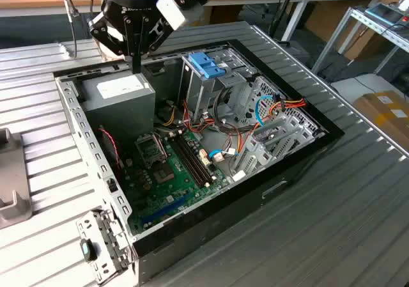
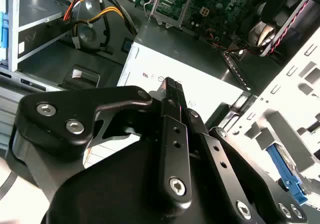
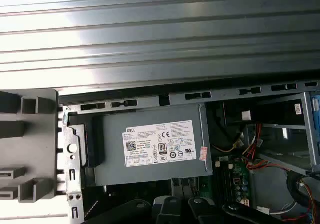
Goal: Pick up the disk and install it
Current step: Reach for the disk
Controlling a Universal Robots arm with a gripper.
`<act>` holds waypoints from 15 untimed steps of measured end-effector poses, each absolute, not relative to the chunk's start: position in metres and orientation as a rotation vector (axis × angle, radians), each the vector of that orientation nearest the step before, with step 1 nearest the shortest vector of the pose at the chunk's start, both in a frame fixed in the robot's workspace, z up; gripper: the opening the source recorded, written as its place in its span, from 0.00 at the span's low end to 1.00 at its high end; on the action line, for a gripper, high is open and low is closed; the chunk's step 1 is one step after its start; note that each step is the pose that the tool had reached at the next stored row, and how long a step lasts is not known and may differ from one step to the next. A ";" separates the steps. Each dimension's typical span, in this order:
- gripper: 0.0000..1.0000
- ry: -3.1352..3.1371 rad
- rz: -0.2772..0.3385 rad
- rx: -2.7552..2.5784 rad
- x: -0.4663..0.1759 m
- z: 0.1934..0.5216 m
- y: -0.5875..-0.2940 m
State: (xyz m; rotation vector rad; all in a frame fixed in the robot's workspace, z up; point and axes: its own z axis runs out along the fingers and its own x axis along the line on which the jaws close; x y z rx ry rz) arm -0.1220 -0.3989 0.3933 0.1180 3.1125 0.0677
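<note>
1. Gripper (image 1: pixel 135 68): hangs just above the power supply (image 3: pixel 115 169), at the corner of the case toward the exterior view's left. Jaws closed together with nothing between them. The second wrist view shows its black linkage from behind.
2. Computer case (image 1: pixel 77 117): lid off, lying on a ribbed metal table (image 1: pixel 358 223).
3. Power supply: grey box. The first wrist view shows its white label face-on.
4. Circuit board (image 1: pixel 172 172): green, on the case floor beside the power supply.
5. Drive cage (image 1: pixel 201 92): upright, with a blue-handled carrier (image 1: pixel 208 65) on top.
6. Cables (image 1: pixel 287 105): red, yellow and orange, near the cage.
7. Grey slotted holder (image 3: pixel 25 149): on the table just outside the case wall.
8. Blue plastic part (image 2: pixel 286 178): beyond the pale case wall in the second wrist view; I cannot tell what it is.
9. Disk: not in the jaws; I cannot tell where it lies.
</note>
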 end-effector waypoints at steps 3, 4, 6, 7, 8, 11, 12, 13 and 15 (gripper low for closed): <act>0.10 3.112 0.068 0.118 -0.127 0.393 -0.399; 0.10 3.113 0.068 0.118 -0.127 0.393 -0.399; 0.10 3.112 0.068 0.118 -0.127 0.393 -0.399; 0.10 3.112 0.068 0.118 -0.127 0.393 -0.399; 0.10 3.112 0.068 0.118 -0.128 0.393 -0.399; 0.10 3.112 0.068 0.118 -0.128 0.393 -0.399; 0.10 3.112 0.068 0.118 -0.128 0.393 -0.399; 0.10 3.112 0.068 0.118 -0.129 0.393 -0.399; 0.10 3.113 0.068 0.118 -0.129 0.393 -0.399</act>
